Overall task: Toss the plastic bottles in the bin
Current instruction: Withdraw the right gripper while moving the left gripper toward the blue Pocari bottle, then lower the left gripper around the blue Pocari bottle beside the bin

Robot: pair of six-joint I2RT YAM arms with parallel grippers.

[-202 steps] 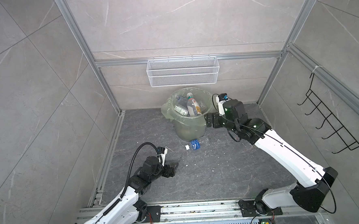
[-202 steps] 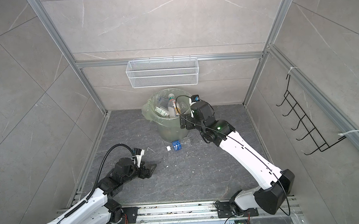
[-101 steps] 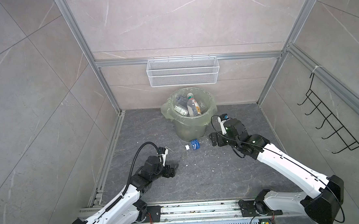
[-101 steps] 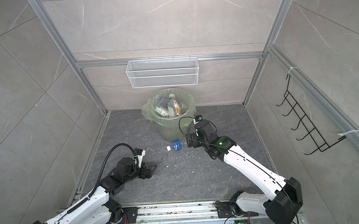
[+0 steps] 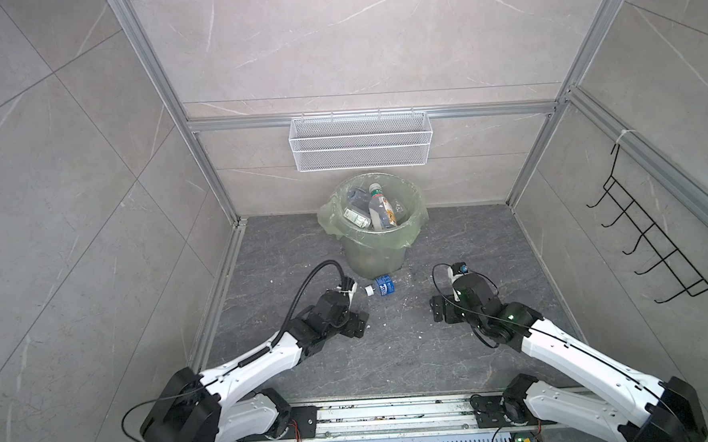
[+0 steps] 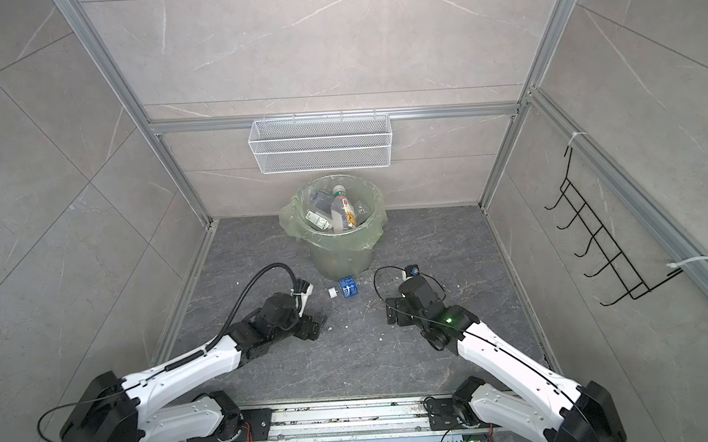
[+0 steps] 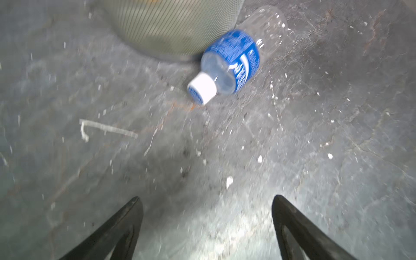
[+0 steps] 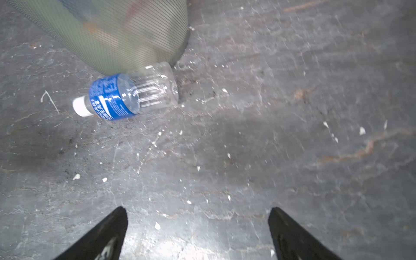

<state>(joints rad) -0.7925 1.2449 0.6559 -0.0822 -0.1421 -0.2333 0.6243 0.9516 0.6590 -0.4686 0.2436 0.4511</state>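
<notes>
At the foot of the round pale green bag-lined bin, a small clear plastic bottle with blue label and white cap lies sideways, the only one outside. The left gripper and right gripper flank it, jaws apart and empty, seemingly ready to pick it up.

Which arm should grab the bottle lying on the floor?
Left, probably. The bottle lies almost straight ahead of the open left gripper, cap end toward it. From the open right gripper it sits well off to one side, so that arm would need to swing over first.
</notes>
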